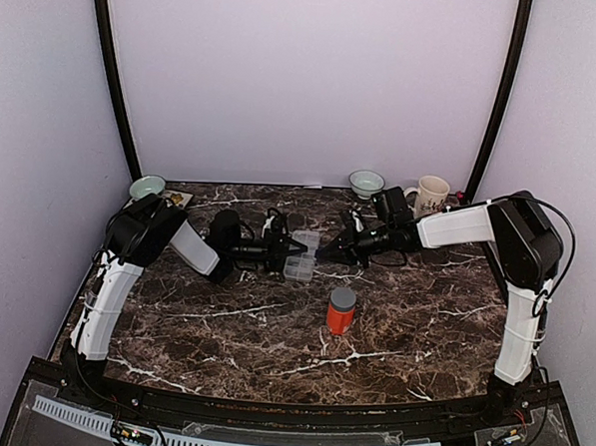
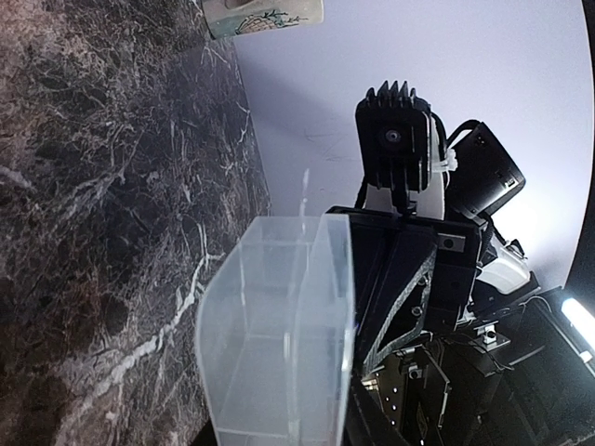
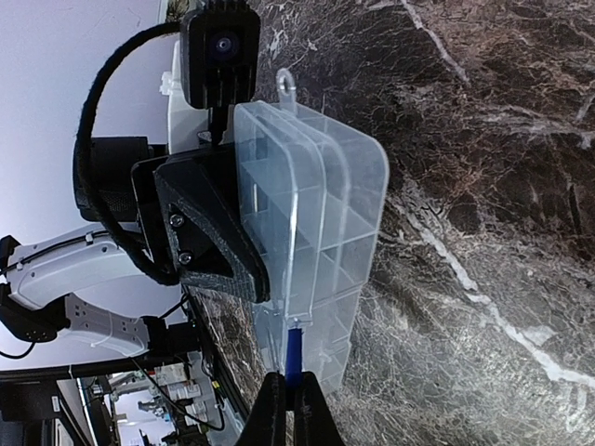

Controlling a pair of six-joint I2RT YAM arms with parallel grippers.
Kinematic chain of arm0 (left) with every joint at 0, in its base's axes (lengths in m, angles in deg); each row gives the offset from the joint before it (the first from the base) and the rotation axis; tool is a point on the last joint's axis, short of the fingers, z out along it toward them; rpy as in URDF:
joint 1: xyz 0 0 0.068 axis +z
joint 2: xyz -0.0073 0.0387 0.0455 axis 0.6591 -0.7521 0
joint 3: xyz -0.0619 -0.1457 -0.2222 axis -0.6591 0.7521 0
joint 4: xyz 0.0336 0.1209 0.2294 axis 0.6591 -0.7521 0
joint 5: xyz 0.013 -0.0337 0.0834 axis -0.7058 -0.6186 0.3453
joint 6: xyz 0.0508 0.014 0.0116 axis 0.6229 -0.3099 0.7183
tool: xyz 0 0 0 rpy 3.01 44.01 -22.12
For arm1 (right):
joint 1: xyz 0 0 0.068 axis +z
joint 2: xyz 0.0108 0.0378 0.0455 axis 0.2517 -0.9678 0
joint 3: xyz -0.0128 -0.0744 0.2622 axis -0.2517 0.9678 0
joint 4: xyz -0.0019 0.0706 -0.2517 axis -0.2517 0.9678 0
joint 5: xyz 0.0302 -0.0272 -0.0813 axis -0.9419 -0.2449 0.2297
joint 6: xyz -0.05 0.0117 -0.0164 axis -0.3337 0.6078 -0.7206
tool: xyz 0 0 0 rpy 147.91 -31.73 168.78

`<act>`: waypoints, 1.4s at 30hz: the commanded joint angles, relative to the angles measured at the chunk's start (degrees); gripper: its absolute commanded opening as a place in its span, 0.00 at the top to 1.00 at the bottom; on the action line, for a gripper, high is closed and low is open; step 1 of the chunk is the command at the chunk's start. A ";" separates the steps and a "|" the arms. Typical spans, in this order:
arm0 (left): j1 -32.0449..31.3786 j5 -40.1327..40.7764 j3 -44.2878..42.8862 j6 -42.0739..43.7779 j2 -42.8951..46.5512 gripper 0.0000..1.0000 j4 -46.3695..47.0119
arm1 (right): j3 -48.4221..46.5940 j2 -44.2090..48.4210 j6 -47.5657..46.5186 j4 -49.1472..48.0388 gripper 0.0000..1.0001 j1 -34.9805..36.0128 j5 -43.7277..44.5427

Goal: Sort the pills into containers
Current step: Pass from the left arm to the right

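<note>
**Clear-plastic organiser box (image 3: 335,214) braced for the right arm's work.**
It is clasped, part-closed, by the left end effector (image 1: 289,251) at 9 o'clock. The right end effector (image 3: 290,400), pinched shut on a small blue piece (image 3: 293,351), should be kept square to the box edge.

The organiser box (image 1: 301,255) is set mid-counter (image 1: 422,329), flanked by the left end effector (image 1: 293,249) on its left and the right end effector (image 1: 328,253) on its right. A bottle (image 1: 341,311) is stood nearer the arm bases, slightly right of the box. Along the back edge, a bowl (image 1: 147,186) is placed far left and a second bowl (image 1: 366,182) right of centre, with a mug (image 1: 431,195) just beside it.
</note>
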State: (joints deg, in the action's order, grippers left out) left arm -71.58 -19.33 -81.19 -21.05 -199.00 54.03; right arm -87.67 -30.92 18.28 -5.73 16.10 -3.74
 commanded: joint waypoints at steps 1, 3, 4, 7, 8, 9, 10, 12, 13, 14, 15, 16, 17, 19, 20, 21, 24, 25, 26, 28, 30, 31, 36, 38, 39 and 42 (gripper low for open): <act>-0.68 -0.45 1.25 2.60 -0.08 0.64 -2.76 | -2.00 -0.24 -1.93 -0.35 1.00 1.31 0.03; -0.61 -0.48 1.38 3.45 0.08 0.59 -4.33 | -1.33 -0.24 -1.93 -0.46 1.00 1.31 0.38; -0.59 -0.35 1.43 4.01 0.28 0.58 -5.20 | -1.06 -0.20 -1.95 -0.59 1.00 1.29 0.52; -0.59 0.24 1.84 5.75 1.00 0.53 -7.88 | -0.32 -0.11 -1.95 -0.83 1.00 1.31 0.74; -0.59 0.41 1.99 6.34 1.32 0.52 -8.84 | -0.15 -0.11 -1.95 -0.89 1.00 1.24 0.79; -0.55 0.65 2.28 7.03 1.80 0.49 -9.88 | 0.02 -0.11 -1.95 -1.00 1.00 1.26 0.80; -0.46 0.88 2.50 7.72 2.08 0.48 -10.99 | 0.20 -0.07 -2.02 -1.01 1.00 1.28 0.88; -0.37 1.58 2.89 9.32 2.88 0.44 -13.82 | 0.44 0.05 -2.14 -0.93 1.00 1.26 0.95; -0.33 1.98 3.09 10.14 3.23 0.44 -15.08 | 0.57 0.03 -2.33 -0.73 1.00 1.30 1.02; -0.12 2.68 3.27 11.21 3.63 0.43 -16.28 | 0.54 0.04 -2.49 -0.59 1.00 1.29 1.00; -0.04 3.24 3.42 11.98 3.99 0.43 -17.58 | 0.61 0.14 -2.62 -0.43 1.00 1.27 1.13; 0.03 3.71 3.52 12.80 4.37 0.42 -18.84 | 0.70 0.22 -2.70 -0.30 1.00 1.30 1.27; 0.13 4.35 3.54 13.69 4.74 0.42 -20.38 | 0.71 0.24 -2.78 -0.11 1.00 1.25 1.34; 0.19 5.32 3.50 15.34 5.37 0.41 -23.43 | 0.71 0.38 -3.23 0.60 1.00 1.21 1.66; 0.21 5.93 3.34 16.15 5.74 0.40 -25.00 | 0.65 0.41 -3.53 1.01 1.00 1.18 1.80; 0.28 6.56 3.22 16.93 5.99 0.40 -27.14 | 0.56 0.46 -3.96 1.59 1.00 1.17 1.95; 0.44 8.80 3.19 19.11 6.95 0.38 -31.51 | 0.17 0.50 -4.81 2.75 1.00 1.10 2.41; 0.53 9.44 3.19 19.80 7.26 0.38 -32.87 | 0.06 0.50 -5.03 3.10 1.00 1.06 2.52; 0.62 10.00 3.26 20.28 7.63 0.38 -34.11 | -0.10 0.43 -5.25 3.46 1.00 1.04 2.66; 0.85 11.20 3.19 21.45 8.30 0.37 -35.94 | -0.52 0.42 -5.63 4.17 1.00 0.94 2.86; 1.15 12.11 3.21 22.33 8.95 0.37 -37.54 | -1.20 0.40 -6.30 5.30 1.00 0.96 3.41; 1.28 12.59 3.20 22.83 9.33 0.37 -38.51 | -1.55 0.37 -6.56 5.73 1.00 0.92 3.63; 1.89 14.21 3.91 23.77 10.57 0.35 -40.41 | -3.58 0.02 -7.83 8.36 1.00 0.94 4.49; 2.00 14.83 4.36 24.01 11.19 0.35 -40.46 | -4.96 -0.09 -8.90 10.41 1.00 0.90 5.29; 2.10 15.10 4.54 24.19 11.56 0.35 -40.54 | -5.86 -0.10 -9.58 11.64 1.00 0.96 5.75; 2.10 16.06 3.82 26.35 13.06 0.35 -42.82 | -8.40 -0.43 -11.41 15.21 1.00 1.05 7.58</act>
State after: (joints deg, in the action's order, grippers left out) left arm -70.18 -6.55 -78.41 0.93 -188.29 18.12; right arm -92.22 -31.01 10.39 5.20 16.89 1.09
